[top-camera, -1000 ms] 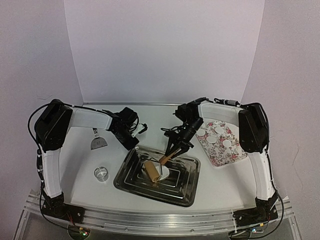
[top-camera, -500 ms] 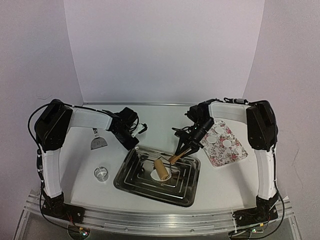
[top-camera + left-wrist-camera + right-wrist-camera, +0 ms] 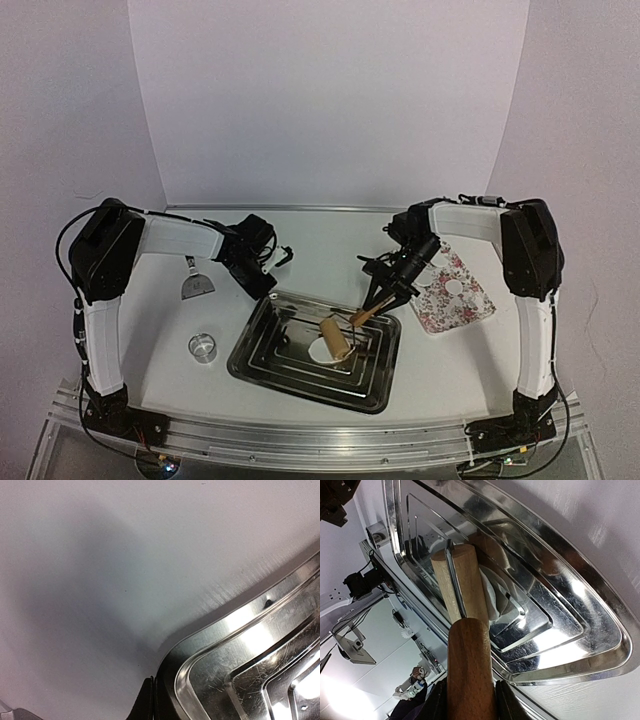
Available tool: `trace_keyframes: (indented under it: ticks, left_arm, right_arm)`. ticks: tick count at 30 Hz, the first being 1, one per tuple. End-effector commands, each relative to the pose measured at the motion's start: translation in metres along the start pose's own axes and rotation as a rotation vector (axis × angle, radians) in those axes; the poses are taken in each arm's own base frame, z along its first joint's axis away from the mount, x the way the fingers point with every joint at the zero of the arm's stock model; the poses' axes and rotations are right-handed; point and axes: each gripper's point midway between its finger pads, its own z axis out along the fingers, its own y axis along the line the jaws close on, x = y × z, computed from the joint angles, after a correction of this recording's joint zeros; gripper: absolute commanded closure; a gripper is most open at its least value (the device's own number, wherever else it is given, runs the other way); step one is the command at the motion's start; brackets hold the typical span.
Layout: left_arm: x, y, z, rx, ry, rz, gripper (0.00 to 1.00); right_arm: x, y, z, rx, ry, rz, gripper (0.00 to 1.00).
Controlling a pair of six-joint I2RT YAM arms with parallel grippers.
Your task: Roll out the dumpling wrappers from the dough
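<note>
Top external view: steel tray near the middle of the table, long side slanting from far left to near right. Inside it, a wooden roller lying on a flat white patch of dough, right of the tray's centre. Right claw stretched in from the right, pinching the roller's wooden handle above the tray's far right rim. From the right wrist, a finger pressed on each side of the handle, the barrel beyond it resting across the dough. Outline of that dough partly hidden by the barrel, so perhaps round, hard to say. Left claw low at the tray's far left corner, pressed together with nothing between the fingers. Tips just beside the rim in the left wrist view, contact not clear. To the right of the tray, a flowered plate partly under the right arm, with more than one dumpling wrapper showing on it as small white discs. On the left side of the table, a clear ring near the front, well apart from the tray. Farther back, a metal scraper, between the left arm and the ring.
</note>
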Motion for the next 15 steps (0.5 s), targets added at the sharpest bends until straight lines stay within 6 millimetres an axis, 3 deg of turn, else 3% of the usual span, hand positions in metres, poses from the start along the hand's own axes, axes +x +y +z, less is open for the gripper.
trace_keyframes:
  ticks: [1,15]
  left_arm:
    - [0.043,0.002,0.015,-0.001,0.157,-0.002,1.00]
    - [0.038,0.006,0.018,-0.006,0.151,-0.011,1.00]
  right_arm:
    - [0.019,-0.162,-0.016,0.724,0.070,0.199,1.00]
    - [0.018,-0.173,-0.036,0.718,0.034,0.241,1.00]
